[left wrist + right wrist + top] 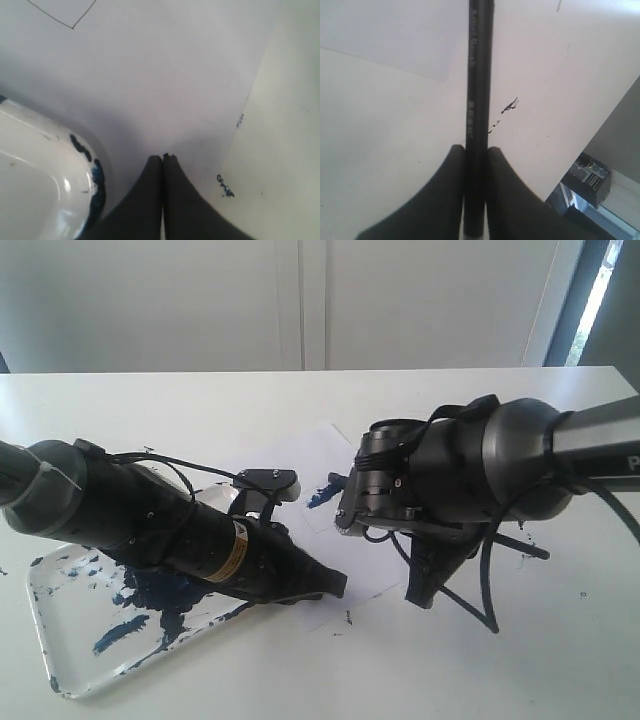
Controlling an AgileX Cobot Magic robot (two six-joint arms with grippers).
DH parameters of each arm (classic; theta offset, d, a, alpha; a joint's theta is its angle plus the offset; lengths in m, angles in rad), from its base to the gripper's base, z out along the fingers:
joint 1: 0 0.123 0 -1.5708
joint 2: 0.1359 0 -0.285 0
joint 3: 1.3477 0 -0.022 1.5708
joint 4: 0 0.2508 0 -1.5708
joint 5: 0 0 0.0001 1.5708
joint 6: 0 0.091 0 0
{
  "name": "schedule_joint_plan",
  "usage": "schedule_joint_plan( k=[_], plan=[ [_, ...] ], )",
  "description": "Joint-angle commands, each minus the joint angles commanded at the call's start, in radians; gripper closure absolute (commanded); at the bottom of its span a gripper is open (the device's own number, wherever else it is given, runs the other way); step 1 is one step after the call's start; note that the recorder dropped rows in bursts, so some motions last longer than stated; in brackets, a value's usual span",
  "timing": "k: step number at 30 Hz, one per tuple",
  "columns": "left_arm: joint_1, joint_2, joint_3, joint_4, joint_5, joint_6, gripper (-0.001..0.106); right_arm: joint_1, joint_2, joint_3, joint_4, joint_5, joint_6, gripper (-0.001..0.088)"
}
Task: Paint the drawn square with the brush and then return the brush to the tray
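Note:
My right gripper (476, 147) is shut on the brush (480, 75), a thin black stick running straight out past its fingertips over the table; its tip is out of view. In the exterior view that gripper (418, 595) points down at the table right of the paper (300, 455), and the arm hides part of the brush. Only a corner of the drawn square (72, 25) shows, as a thin bare outline. Blue strokes (322, 490) mark the paper beside the right wrist. My left gripper (163, 157) is shut on nothing, high over the paper beside the tray (50, 145).
The left arm (180, 530) reaches over the blue-smeared tray (70, 630) at the front left. Small dark specks (510, 105) dot the table near the brush. Black cables (485, 595) hang under the right arm. The table's edge (590, 145) is close to the right gripper.

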Motion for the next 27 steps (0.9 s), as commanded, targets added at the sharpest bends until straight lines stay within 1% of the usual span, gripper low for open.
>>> schedule_joint_plan(
  k=[7, 10, 12, 16, 18, 20, 22, 27],
  plan=[
    [0.0, 0.0, 0.0, 0.0, 0.0, 0.0, 0.105, 0.058, 0.0, 0.0, -0.003, 0.029, -0.032, 0.0868],
    [0.0, 0.0, 0.0, 0.0, -0.002, 0.0, 0.105, 0.073, 0.0, 0.0, -0.007, 0.044, -0.032, 0.0868],
    [0.0, 0.0, 0.0, 0.0, -0.002, 0.0, 0.105, 0.073, 0.0, 0.0, -0.016, 0.046, -0.032, 0.0868],
    [0.0, 0.0, 0.0, 0.0, -0.01, 0.0, 0.105, 0.065, 0.021, 0.0, -0.082, 0.106, -0.032, 0.0868],
    [0.0, 0.0, 0.0, 0.0, -0.01, 0.0, 0.105, 0.049, 0.035, 0.0, -0.096, 0.116, -0.032, 0.0868],
    [0.0, 0.0, 0.0, 0.0, -0.012, 0.0, 0.105, 0.02, 0.051, 0.0, -0.114, 0.119, -0.002, 0.0868],
    [0.0, 0.0, 0.0, 0.0, -0.012, 0.0, 0.105, 0.006, 0.055, 0.0, -0.145, 0.122, 0.041, 0.0868],
    [0.0, 0.0, 0.0, 0.0, -0.012, 0.0, 0.105, -0.001, 0.057, 0.0, -0.163, 0.137, 0.053, 0.0868]
  ],
)
